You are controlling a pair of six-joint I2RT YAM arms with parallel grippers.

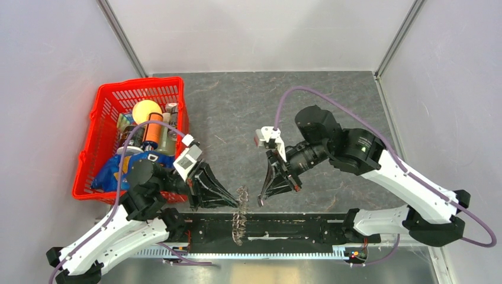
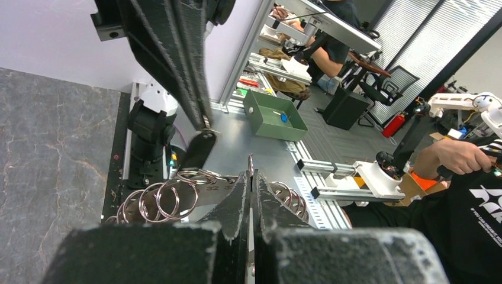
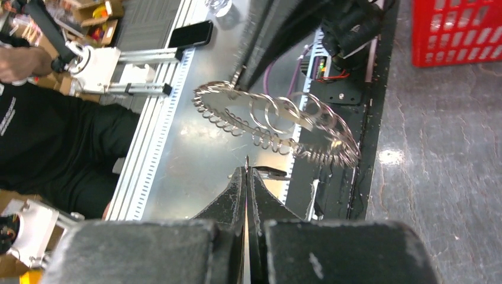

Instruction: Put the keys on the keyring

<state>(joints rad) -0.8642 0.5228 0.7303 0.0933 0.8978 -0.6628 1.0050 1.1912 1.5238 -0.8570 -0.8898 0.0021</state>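
The keyring is a wreath of small silver metal loops. It hangs edge-on between the two grippers over the table's near edge. My left gripper is shut on its rim; in the left wrist view the jaws pinch a thin loop, with the rest of the keyring fanned to both sides. My right gripper is shut on the small black-headed key, which hangs from its tips just beside the keyring. In the right wrist view the key pokes out at the jaw tips, below the keyring.
A red basket holding a yellow ball, an orange bottle and a blue bag stands at the left, right behind my left arm. A black rail runs along the near edge under the grippers. Grey walls close in both sides.
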